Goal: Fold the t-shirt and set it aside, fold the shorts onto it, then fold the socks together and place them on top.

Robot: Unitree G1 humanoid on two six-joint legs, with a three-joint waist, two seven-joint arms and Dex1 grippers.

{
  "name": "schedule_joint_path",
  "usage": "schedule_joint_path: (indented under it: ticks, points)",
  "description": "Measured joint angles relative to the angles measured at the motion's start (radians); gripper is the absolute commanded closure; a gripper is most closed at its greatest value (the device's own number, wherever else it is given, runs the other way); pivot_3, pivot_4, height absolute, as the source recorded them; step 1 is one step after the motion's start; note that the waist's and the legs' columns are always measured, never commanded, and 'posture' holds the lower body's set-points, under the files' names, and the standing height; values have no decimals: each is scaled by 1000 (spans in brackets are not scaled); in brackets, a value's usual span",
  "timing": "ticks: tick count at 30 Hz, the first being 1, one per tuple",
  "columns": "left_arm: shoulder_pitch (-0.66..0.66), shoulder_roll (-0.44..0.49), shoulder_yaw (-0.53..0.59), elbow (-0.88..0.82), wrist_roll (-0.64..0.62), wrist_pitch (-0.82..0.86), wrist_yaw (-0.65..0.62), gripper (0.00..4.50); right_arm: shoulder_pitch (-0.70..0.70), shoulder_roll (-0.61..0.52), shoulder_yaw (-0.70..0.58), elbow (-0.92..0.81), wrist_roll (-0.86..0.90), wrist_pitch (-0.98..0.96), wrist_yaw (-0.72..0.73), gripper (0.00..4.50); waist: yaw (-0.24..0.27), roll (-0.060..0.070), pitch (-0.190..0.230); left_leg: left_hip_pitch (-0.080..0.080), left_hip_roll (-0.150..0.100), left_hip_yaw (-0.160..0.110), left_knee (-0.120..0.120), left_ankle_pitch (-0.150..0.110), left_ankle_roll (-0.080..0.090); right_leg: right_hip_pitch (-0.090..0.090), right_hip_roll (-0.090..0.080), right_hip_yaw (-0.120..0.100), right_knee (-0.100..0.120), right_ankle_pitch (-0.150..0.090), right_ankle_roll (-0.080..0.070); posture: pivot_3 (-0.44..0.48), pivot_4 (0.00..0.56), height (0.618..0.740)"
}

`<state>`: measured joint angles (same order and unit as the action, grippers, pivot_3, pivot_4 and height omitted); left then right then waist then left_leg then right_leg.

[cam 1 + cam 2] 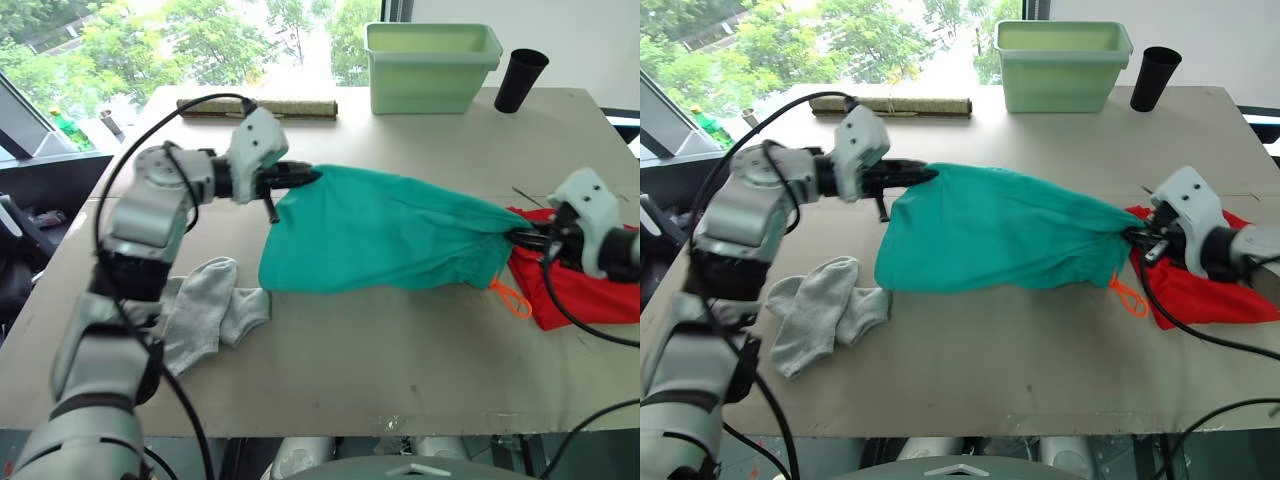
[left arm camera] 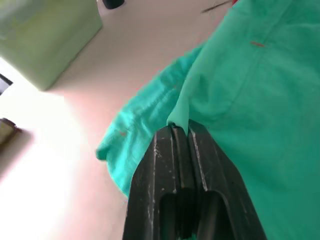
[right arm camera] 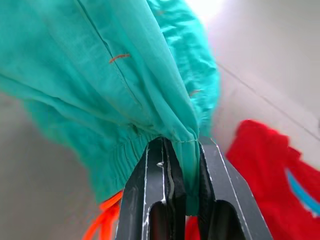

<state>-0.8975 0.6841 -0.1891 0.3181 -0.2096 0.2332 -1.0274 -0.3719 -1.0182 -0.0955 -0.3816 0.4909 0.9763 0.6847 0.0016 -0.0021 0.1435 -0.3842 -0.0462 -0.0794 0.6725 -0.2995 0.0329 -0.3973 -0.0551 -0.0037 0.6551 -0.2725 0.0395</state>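
Shorts held up btwn both grippers over the table (image 1: 400, 350).

You've got the shorts (image 1: 380, 235) stretched mid-table, lower edge draped on the top; t-shirt (image 1: 580, 290) lies crumpled at the right edge, partly under the right arm. Socks (image 1: 205, 305) lie front-left. Left gripper (image 1: 308, 177) is clamped on the shorts' left corner, right gripper (image 1: 517, 237) on the bunched right end w/ orange cord (image 1: 510, 298) dangling.
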Motion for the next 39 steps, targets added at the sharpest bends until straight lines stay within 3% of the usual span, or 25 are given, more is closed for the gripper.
schedule_joint_path:
  ticks: [3, 9, 11, 14, 15, 16, 17, 19, 21, 24, 25, 26, 28, 31, 36, 39]
  points:
    - [-69, -96, -44, 186, 113, -135, 64, 4455, -141, 35, 149, 135, -115, -35, -22, 4500, -14, 0, 0, -3, -3, 0, 0, 0, 0, -5, -4, -1, 5, 0, 0, 0, 150, 740]
    - [-161, -222, -68, 481, 267, -351, 219, 4455, -287, 108, 293, 374, -249, -136, 7, 4500, -16, -1, 0, -7, -4, -1, 9, 0, 0, -8, -4, -4, 6, 0, 2, 0, 150, 740]
    - [-183, -246, -69, 566, 309, -402, 281, 4500, -315, 125, 324, 439, -289, -192, 33, 3646, -15, -1, 0, -7, -4, -1, 11, 0, 0, -8, -4, -4, 6, 0, 3, 0, 150, 740]
    - [-190, -263, -69, 653, 342, -429, 318, 3562, -322, 150, 326, 514, -334, -261, 43, 2427, -15, -1, 0, -7, -4, -2, 12, 0, 0, -8, -4, -4, 8, 0, 4, 0, 150, 740]
    - [-187, -264, -67, 667, 344, -432, 327, 3238, -317, 150, 325, 520, -346, -272, 40, 2065, -15, -1, 0, -8, -4, -2, 12, 0, 0, -9, -4, -4, 8, 0, 4, 0, 150, 740]
    - [-177, -267, -51, 668, 339, -433, 338, 2567, -286, 146, 300, 499, -349, -281, 32, 1389, -13, -1, 0, -9, -4, -3, 12, 0, 0, -10, -4, -3, 8, 0, 4, 0, 150, 740]
    - [-157, -263, -27, 665, 328, -428, 350, 2167, -247, 140, 269, 473, -347, -279, 25, 979, -14, -1, 0, -9, -4, -4, 14, 0, 0, -11, -5, -2, 10, 0, 4, 0, 150, 740]
    - [-89, -266, 61, 558, 241, -342, 351, 1271, -143, 148, 136, 365, -311, -240, -11, 75, -12, -1, 0, -14, -4, -5, 14, 0, 0, -14, -6, -1, 15, 0, 4, 0, 150, 740]
    - [-1, -277, 164, 379, 108, -184, 346, 1271, -65, 186, -6, 242, -254, -197, -47, 75, -17, -1, 0, -14, -4, -6, 15, 0, 0, -16, -7, -1, 22, 0, 4, 0, 150, 740]
    - [79, -393, 267, -32, -108, 174, 447, 1271, -57, 438, -196, -13, -132, -103, -208, 75, -17, -4, -3, -13, -5, -9, 15, 0, 0, -15, -6, 0, 21, 0, 4, 0, 150, 740]
    - [82, -414, 265, -72, -125, 208, 464, 1271, -57, 471, -194, -35, -125, -101, -233, 75, -16, -4, -4, -13, -5, -9, 16, 0, 0, -15, -6, 1, 22, 0, 4, 0, 150, 740]
    - [114, -481, 259, -187, -153, 288, 528, 1271, -52, 601, -188, -79, -136, -122, -329, 75, -14, -5, -9, -12, -7, -9, 15, 0, 0, -15, -6, 2, 22, 0, 4, 0, 150, 740]
    - [155, -566, 227, -253, -159, 333, 595, 1271, -21, 730, -115, -82, -191, -183, -440, 75, -9, -5, -12, -6, -11, -9, 14, 0, 0, -14, -7, 6, 23, 0, 4, 0, 150, 740]
    - [201, -703, 171, -223, -133, 345, 701, 1271, 26, 851, 62, 26, -311, -308, -548, 75, -8, -5, -12, -5, -14, -8, 12, 0, 0, -15, -7, 11, 23, 0, 4, 0, 150, 740]
    - [200, -708, 59, 25, 53, 181, 785, 1271, 18, 909, 182, 349, -476, -521, -659, 75, -15, -5, -12, 5, -18, -11, 8, 1, -2, -14, 0, 21, 23, 0, 4, 0, 150, 740]
    - [204, -683, 64, 170, 112, 113, 838, 1271, 22, 905, 190, 407, -534, -559, -715, 75, -20, -5, -12, 4, -17, -13, 7, 2, -3, -17, 0, 24, 23, 0, 4, 0, 150, 740]
